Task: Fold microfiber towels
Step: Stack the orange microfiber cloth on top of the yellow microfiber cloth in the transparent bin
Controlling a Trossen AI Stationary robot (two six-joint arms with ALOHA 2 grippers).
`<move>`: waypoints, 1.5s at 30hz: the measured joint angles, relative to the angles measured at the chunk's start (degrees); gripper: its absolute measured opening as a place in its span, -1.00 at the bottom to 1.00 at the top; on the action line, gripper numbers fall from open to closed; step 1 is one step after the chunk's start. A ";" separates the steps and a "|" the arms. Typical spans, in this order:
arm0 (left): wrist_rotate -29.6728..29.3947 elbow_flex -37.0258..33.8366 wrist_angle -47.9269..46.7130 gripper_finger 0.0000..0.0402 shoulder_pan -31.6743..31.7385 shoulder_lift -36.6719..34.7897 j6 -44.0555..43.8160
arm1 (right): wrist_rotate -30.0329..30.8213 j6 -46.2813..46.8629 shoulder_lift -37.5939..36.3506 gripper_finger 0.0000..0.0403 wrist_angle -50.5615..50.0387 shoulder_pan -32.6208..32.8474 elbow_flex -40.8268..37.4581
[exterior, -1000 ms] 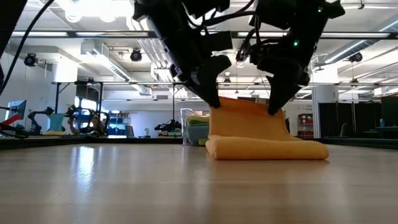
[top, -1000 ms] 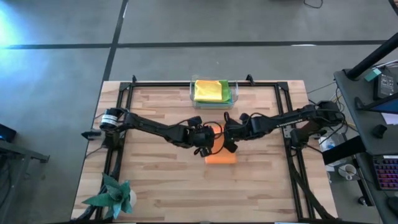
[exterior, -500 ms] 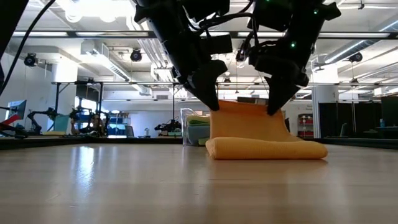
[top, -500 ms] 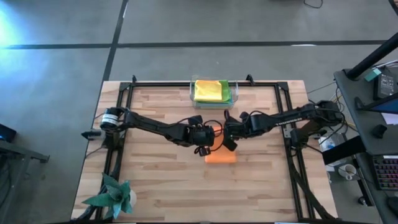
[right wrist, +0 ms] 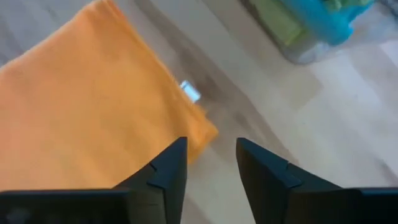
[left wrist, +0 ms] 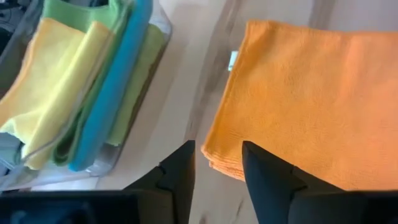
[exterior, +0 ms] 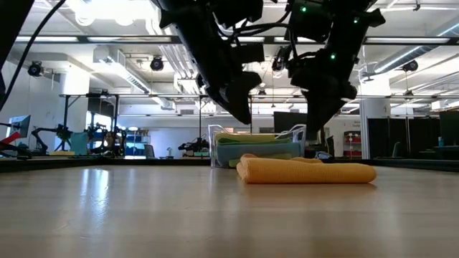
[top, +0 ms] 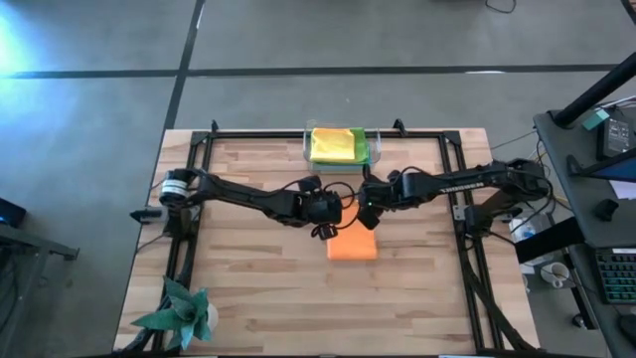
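No readable text, brand, number or sign anywhere. Small white tag [left wrist: 232,60] at orange towel [left wrist: 311,99] edge, just ahead of left gripper [left wrist: 219,163]: blank or too small to read.

Both arms reach to mid-table; left hand [top: 323,225] and right hand [top: 368,217] hover, fingers parted, empty

Table and surroundings

A wood table [top: 248,288] carries a clear bin [top: 306,149] at its far edge and a teal potted plant [top: 182,311] at its near left corner; a cluttered desk [top: 596,169] stands right.
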 joint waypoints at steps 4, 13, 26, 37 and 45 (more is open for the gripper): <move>2.27 0.23 -0.02 -0.41 -0.02 -1.51 0.03 | -3.77 0.03 -2.76 -0.28 -4.43 0.21 0.03; 17.26 0.17 -0.30 -0.41 -1.76 -2.36 -2.36 | -4.49 2.63 -14.02 -0.31 -13.02 5.82 -3.98; 18.12 -0.96 3.11 -0.41 -9.31 0.38 -6.07 | -9.19 5.66 -25.44 -0.27 3.51 17.74 -17.69; 18.32 -0.96 6.19 -0.41 -11.71 1.22 -5.58 | -9.06 -6.63 -17.33 0.04 20.54 23.97 -20.06; 18.11 -2.01 6.70 -0.27 -11.67 1.22 -4.06 | -9.00 -12.84 -7.58 0.10 23.83 23.91 -18.04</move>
